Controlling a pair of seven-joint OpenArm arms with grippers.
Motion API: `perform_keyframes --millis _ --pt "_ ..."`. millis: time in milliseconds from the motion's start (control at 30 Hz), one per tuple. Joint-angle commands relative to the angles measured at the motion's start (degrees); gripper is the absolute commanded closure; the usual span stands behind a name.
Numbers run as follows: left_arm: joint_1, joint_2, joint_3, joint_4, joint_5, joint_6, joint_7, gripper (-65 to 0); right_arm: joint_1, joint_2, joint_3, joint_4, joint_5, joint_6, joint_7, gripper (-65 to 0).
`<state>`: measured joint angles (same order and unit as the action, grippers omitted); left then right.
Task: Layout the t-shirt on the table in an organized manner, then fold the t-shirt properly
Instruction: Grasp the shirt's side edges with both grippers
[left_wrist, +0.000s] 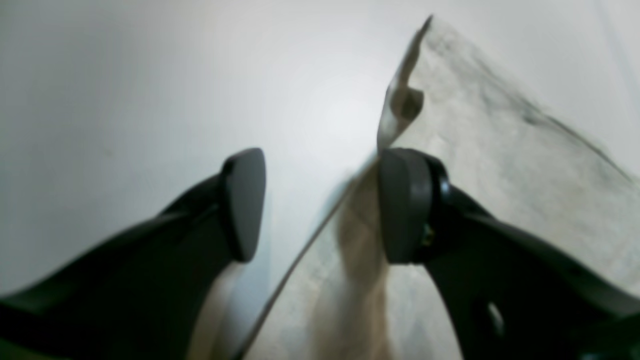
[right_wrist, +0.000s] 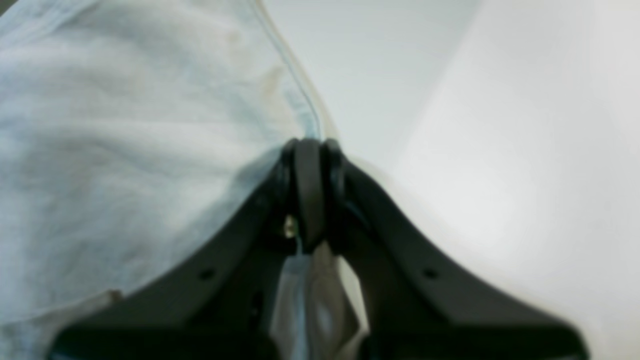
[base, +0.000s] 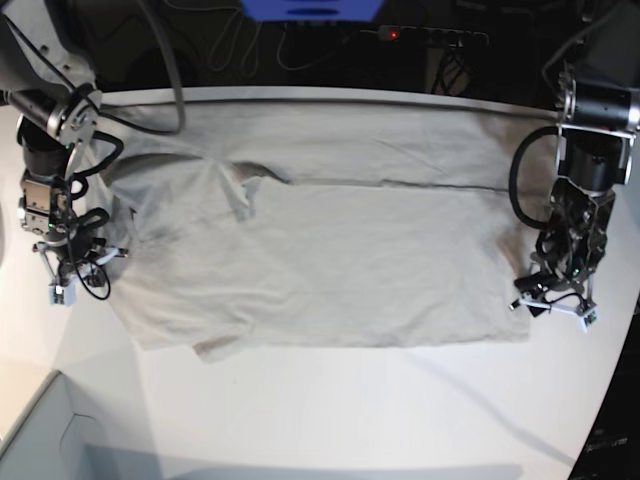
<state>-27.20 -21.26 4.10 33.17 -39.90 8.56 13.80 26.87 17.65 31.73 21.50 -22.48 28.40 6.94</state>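
Grey-beige cloth covers the middle of the white tabletop (base: 330, 400): the t-shirt (base: 330, 240) lies spread flat and wide, its far side running close along the tabletop's far edge and its near side well back from the near edge, with a broad bare strip of tabletop in front of it.

At the left edge of the tabletop as the base view shows it, the right end effector (base: 75, 262) sits at the shirt's left border, beside the sleeve. In the right wrist view the right end effector (right_wrist: 310, 150) is clenched, its two dark tips pressed together on a seamed edge of the shirt, and cloth also bunches between the finger bases. White tabletop lies open on the side away from the cloth.

A long crease runs across the shirt's upper part, and a small fold sits near the collar area left of centre. The lower left corner curls slightly.

At the right edge of the tabletop, the left end effector (base: 556, 300) stands at the shirt's right border. In the left wrist view the left end effector (left_wrist: 320, 205) is released, its pads wide apart; one pad is over the cloth, the other over bare tabletop, and the shirt's edge runs through the gap. A corner of the cloth stands lifted beyond the pads.
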Motion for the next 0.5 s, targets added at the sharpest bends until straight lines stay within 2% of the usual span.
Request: perform_keyframes --millis 0,233,467 --pt "-1.9 -0.8 -0.3 2.1 0.0 -0.3 -1.3 -34.9 0.2 0.4 0.0 0.2 -1.2 0.7 -2.7 0.0" --pt "0.3 -0.5 0.1 12.9 0.3 -0.3 -0.9 -34.9 0.2 0.4 0.0 0.2 -1.2 0.8 -2.7 0.0" --pt "-2.6 1.6 0.2 0.5 0.3 -0.2 -1.5 -34.9 0.2 0.4 0.0 0.2 -1.2 0.8 -2.7 0.0"
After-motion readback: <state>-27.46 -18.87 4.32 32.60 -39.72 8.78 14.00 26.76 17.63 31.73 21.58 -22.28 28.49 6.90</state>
